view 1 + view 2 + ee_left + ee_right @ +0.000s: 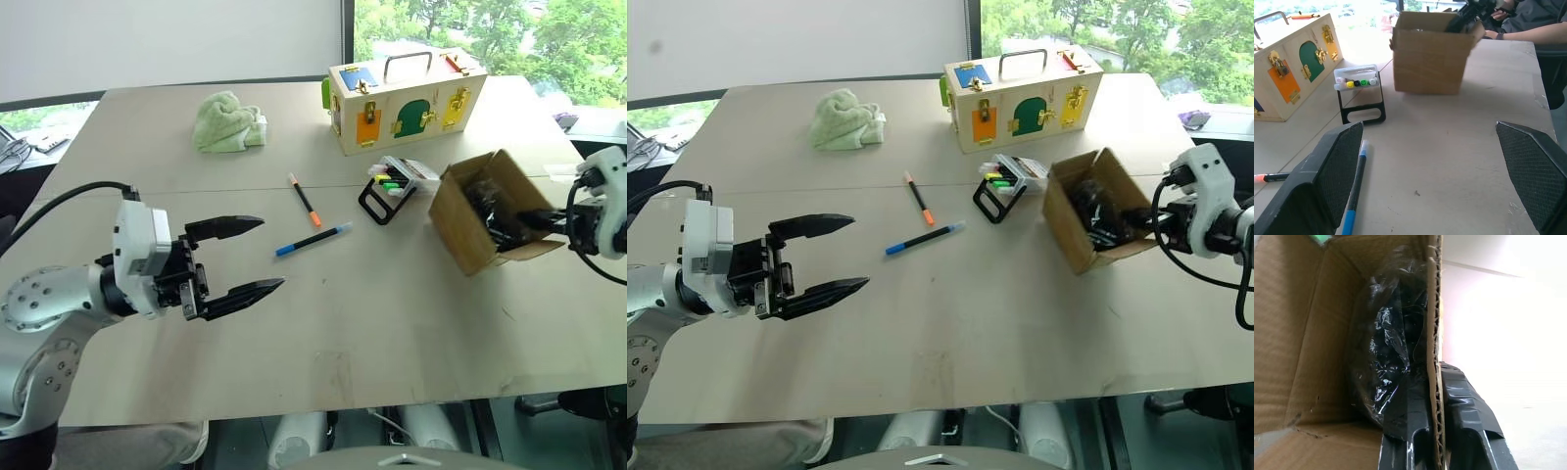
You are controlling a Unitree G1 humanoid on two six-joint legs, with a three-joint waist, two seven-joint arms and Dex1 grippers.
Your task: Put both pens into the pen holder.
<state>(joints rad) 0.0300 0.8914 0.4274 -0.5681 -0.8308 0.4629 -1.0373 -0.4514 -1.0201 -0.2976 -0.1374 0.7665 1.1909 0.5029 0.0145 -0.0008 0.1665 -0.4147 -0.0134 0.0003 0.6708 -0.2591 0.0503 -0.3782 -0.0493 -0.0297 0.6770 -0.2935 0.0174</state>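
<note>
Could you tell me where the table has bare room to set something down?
The near half of the pale table, in front of the blue-ended pen, is bare. So is the far left corner beside the green cloth. It is crowded between the black-framed pen holder, brown cardboard box and wooden box.

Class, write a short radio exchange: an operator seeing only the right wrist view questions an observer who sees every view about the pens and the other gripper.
Operator: My right gripper is shut on a wall of the cardboard box. Where are the pens?
Observer: The blue-ended pen and the orange-capped pen lie on the table, to the robot's left of the pen holder.
Operator: And the left gripper?
Observer: The left gripper is open and empty, above the table.
</note>
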